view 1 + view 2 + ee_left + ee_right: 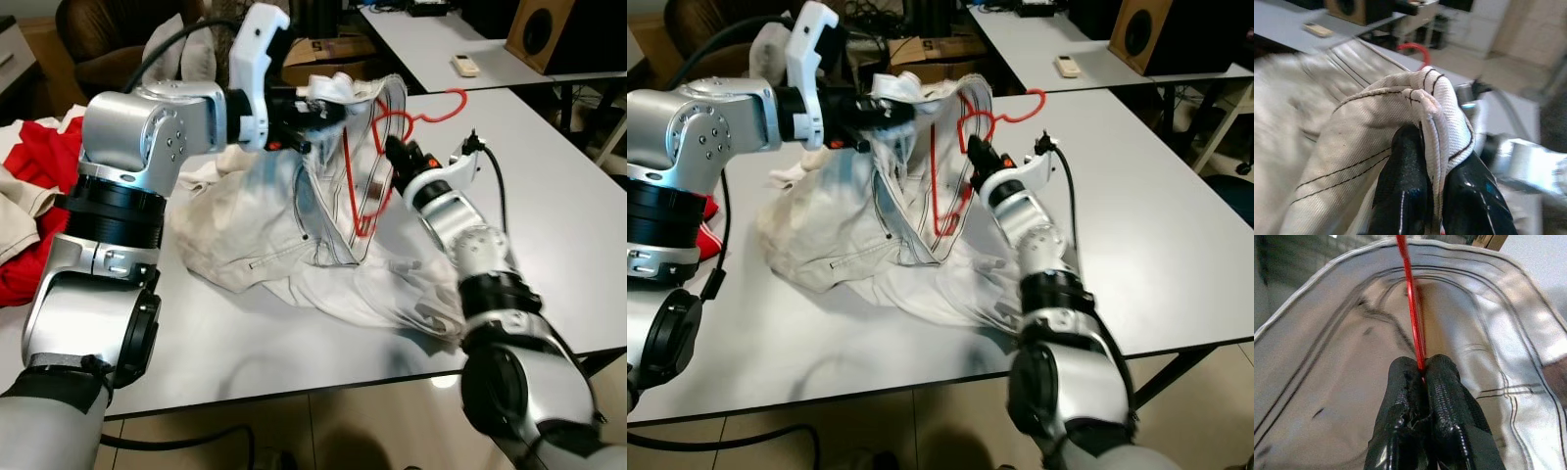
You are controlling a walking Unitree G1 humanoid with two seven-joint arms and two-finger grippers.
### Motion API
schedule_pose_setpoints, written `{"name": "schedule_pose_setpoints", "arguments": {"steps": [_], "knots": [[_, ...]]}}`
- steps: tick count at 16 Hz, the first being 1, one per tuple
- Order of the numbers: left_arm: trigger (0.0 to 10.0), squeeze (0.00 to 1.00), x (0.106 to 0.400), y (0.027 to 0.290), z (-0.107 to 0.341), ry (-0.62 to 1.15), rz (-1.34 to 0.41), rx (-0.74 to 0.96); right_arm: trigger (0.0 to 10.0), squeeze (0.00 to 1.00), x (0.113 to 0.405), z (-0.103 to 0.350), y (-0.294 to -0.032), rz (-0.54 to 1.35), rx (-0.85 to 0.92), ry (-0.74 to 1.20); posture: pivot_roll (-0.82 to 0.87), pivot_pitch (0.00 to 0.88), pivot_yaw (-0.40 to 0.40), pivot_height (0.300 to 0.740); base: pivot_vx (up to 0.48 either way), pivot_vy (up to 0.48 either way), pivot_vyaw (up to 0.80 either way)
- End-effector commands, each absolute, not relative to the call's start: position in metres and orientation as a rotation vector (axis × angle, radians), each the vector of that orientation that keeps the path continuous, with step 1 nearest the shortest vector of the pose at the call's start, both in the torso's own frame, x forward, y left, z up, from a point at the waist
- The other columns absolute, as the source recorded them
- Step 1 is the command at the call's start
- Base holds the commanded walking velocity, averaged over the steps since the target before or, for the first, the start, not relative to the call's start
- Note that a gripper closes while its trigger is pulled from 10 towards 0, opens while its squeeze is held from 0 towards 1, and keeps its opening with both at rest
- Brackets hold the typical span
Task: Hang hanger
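A cream jacket with dark stitching lies heaped on the white table, its collar lifted. My left gripper is shut on the collar's edge and holds it up. A red wire hanger hangs partly inside the jacket's opening, its hook sticking out toward the right. My right gripper is shut on the hanger's wire, just below the hook, facing into the jacket's lining.
Red and beige clothes lie piled at the table's left end. A second table with a remote control stands behind, beside a wooden speaker. A brown chair is at the back left.
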State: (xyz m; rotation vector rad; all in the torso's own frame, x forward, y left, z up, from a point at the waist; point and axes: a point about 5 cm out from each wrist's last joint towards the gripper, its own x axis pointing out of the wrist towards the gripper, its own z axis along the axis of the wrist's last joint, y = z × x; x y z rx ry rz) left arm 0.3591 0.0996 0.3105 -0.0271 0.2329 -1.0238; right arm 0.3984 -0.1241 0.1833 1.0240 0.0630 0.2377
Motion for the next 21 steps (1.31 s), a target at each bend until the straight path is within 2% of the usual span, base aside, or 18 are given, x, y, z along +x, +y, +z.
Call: {"name": "schedule_pose_setpoints", "arguments": {"steps": [1,3,5,8,11,15,18,20,21], "knots": [[0.0,0.00,0.353,0.091,0.320,0.211,-1.102,-0.068,10.0,0.00,0.403,0.192,-0.126,0.183,1.073,-0.004,0.01,0.000,0.074,0.740,0.000,0.000,0.00],[0.0,0.00,0.351,0.083,0.326,0.207,-1.141,-0.136,10.0,0.00,0.405,0.190,-0.116,0.155,1.098,-0.017,0.02,0.000,0.069,0.740,0.000,0.000,0.00],[0.0,0.00,0.346,0.070,0.342,0.199,-1.211,-0.257,10.0,0.00,0.403,0.189,-0.094,0.175,1.121,-0.019,0.03,0.000,0.065,0.740,0.000,0.000,0.00],[0.0,0.00,0.343,0.064,0.354,0.201,-1.255,-0.355,10.0,0.00,0.402,0.185,-0.084,0.174,1.122,-0.013,0.04,0.000,0.063,0.740,0.000,0.000,0.00],[0.0,0.00,0.343,0.064,0.367,0.191,-1.266,-0.481,10.0,0.00,0.403,0.186,-0.085,0.155,1.120,-0.030,0.03,0.000,0.067,0.740,0.000,0.000,0.00],[0.0,0.00,0.353,0.065,0.404,0.099,-1.185,-0.737,10.0,0.00,0.392,0.150,-0.072,0.049,0.839,0.135,0.02,0.000,0.061,0.740,0.000,0.000,0.00],[0.0,0.00,0.353,0.064,0.405,0.118,-1.162,-0.694,10.0,0.00,0.391,0.146,-0.075,0.016,0.900,0.125,0.02,0.000,0.064,0.740,0.000,0.000,0.00],[0.0,0.00,0.358,0.064,0.405,0.113,-1.063,-0.750,10.0,0.00,0.390,0.147,-0.071,0.046,0.827,0.134,0.02,0.000,0.063,0.740,0.000,0.000,0.00],[0.0,0.00,0.374,0.072,0.395,0.034,-0.831,-0.570,10.0,0.00,0.385,0.141,-0.050,0.219,0.622,0.229,0.02,0.000,0.059,0.740,0.000,0.000,0.00]]}}
